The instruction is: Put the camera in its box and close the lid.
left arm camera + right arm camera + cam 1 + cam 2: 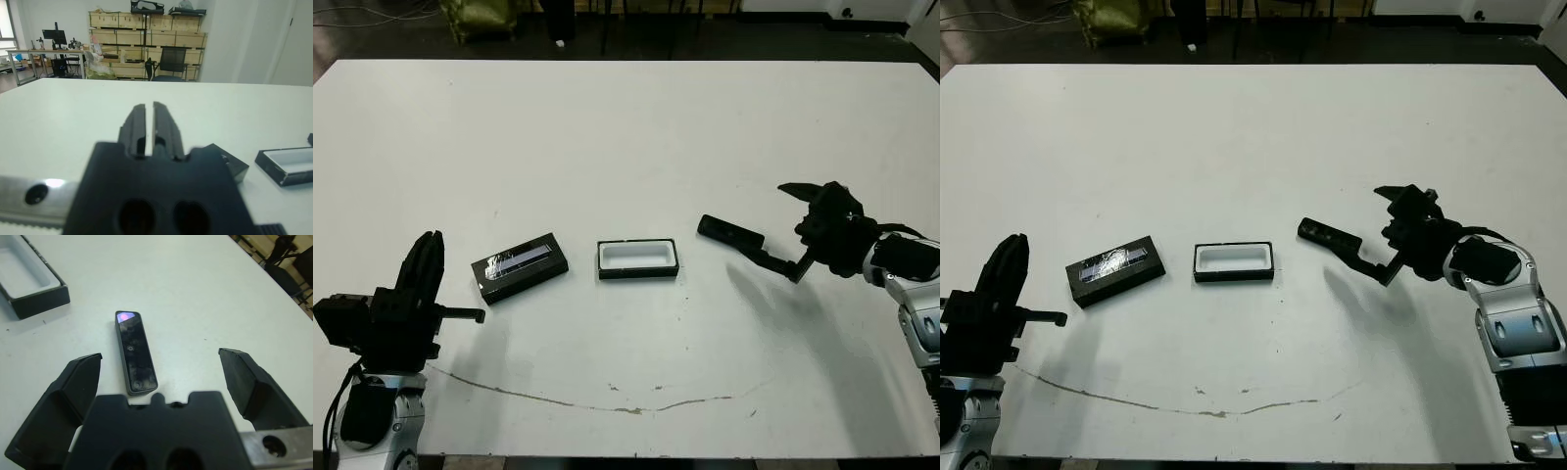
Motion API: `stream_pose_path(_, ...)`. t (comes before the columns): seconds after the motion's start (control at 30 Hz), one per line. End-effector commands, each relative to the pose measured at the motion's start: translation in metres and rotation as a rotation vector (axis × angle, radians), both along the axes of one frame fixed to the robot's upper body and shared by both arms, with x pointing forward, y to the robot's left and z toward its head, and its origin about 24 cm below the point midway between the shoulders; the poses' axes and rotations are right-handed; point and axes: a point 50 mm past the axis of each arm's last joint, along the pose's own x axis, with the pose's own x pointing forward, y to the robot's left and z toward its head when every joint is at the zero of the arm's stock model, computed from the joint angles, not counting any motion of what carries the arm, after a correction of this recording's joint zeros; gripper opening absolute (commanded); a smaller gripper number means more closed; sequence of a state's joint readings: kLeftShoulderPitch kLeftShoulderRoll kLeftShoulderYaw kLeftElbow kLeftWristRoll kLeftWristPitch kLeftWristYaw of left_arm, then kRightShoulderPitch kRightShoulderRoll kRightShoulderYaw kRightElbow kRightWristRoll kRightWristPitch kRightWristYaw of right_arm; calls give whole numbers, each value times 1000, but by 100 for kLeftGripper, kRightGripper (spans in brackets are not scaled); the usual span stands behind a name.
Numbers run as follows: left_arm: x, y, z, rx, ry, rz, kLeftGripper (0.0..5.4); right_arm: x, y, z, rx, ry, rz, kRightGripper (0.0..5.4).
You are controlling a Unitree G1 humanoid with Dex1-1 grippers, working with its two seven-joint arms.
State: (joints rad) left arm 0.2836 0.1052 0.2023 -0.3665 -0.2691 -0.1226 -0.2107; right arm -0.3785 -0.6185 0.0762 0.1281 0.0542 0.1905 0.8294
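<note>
The white worktop (626, 127) fills the frame. At lower left, the left claw (423, 264) waits with fingers together. At right of centre, the right claw (159, 369) is spread wide, empty, the camera (730, 232) lying between its fingers, untouched. The lid (520, 265) lies left of centre; the open box (637, 258) sits at centre, well apart from the camera. The step in hand looks like the pick-up: next, lower and close on the bar.

a lab or workshop: wooden shelving (146, 41) stacked with crates along the back wall, an office chair (168, 66), a monitor (54, 35) on a side workbench (29, 53).
</note>
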Motion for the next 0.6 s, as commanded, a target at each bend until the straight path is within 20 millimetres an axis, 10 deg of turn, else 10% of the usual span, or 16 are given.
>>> stream_pose_path(0.03,-2,3,-5,11,37,4,0,3,-5,-1,-52,35,12,539)
stream_pose_path(0.6,-1,3,-7,24,45,13,0,14,-2,-15,-139,82,75,539)
